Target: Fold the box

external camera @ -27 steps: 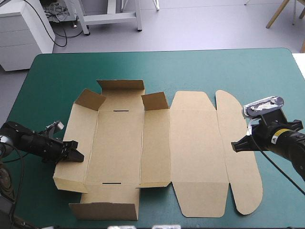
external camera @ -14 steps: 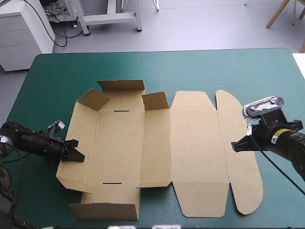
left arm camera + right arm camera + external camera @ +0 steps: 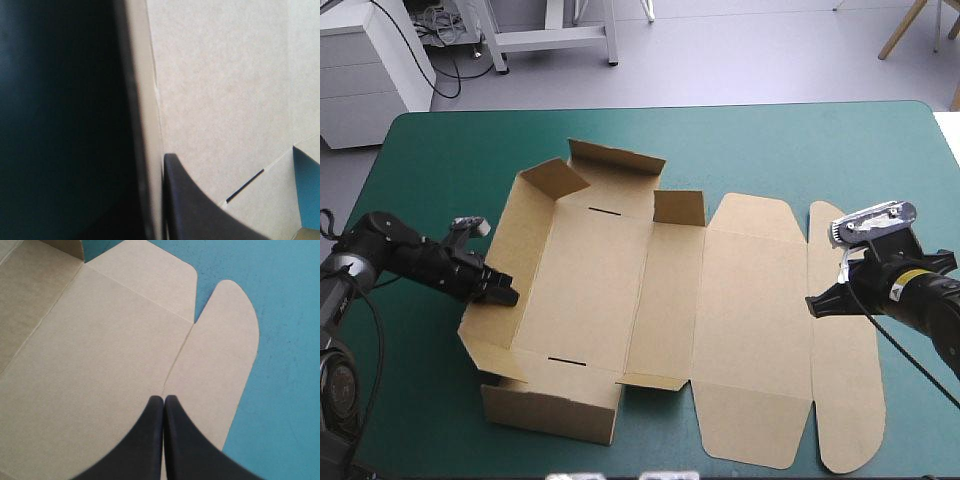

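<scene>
Currently: left pincer [image 3: 505, 292] clamped on left wall [image 3: 515, 232] of box [image 3: 620, 300]; right pincer [image 3: 817, 304] idle over lid [image 3: 750, 310].

Box sits mid-table [image 3: 440, 150], long axis left–right and a bit skewed, with the tray end toward the left arm and the lid and rounded flap [image 3: 845, 370] flat toward the right arm. Left wall stands up. Left wrist view shows it edge-on with one black finger [image 3: 195, 210] on its inner face and the outer side dark, so I read the pincer as nipped on the board. Near wall [image 3: 550, 410] is up too. Tray floor lies just past the left pincer toward table centre, so the wall likely tucks that way. Left arm is nearer and best placed. Right pincer's fingers meet in a point and hold nothing, above the lid–flap crease [image 3: 177, 360]. Can't tell if it touches the board.
</scene>
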Controlling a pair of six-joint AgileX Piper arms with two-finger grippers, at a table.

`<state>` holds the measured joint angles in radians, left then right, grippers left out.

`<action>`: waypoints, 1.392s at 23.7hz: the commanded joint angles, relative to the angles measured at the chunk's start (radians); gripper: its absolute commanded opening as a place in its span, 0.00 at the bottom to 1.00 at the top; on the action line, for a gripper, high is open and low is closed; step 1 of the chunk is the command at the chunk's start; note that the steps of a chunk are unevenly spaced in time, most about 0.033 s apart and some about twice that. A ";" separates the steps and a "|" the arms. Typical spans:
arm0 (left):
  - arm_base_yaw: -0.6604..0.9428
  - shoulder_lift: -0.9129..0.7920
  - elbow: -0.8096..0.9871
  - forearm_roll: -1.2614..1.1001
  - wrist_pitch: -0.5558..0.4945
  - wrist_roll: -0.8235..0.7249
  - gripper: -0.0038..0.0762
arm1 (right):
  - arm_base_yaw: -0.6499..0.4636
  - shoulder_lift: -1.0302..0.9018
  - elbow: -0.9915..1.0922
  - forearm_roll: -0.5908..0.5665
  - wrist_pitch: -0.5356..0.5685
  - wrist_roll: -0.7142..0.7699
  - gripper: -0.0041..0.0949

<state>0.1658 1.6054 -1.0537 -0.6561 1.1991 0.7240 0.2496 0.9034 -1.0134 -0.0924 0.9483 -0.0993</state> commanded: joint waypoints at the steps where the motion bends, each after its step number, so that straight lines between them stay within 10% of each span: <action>1: -0.099 -0.045 -0.169 0.022 0.088 -0.063 0.04 | -0.006 -0.010 -0.024 -0.013 -0.061 -0.004 0.02; 14: -0.601 0.005 -0.737 0.629 -0.019 -0.171 0.04 | -0.006 -0.010 -0.074 -0.013 -0.111 -0.008 0.02; 33: -1.026 0.106 -0.750 1.253 -0.135 -0.162 0.04 | -0.006 -0.010 -0.194 -0.049 -0.141 0.050 0.02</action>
<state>-0.8362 1.7610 -1.7759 0.5569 1.1126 0.5641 0.2496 0.9034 -1.1761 -0.1224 0.8859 -0.0675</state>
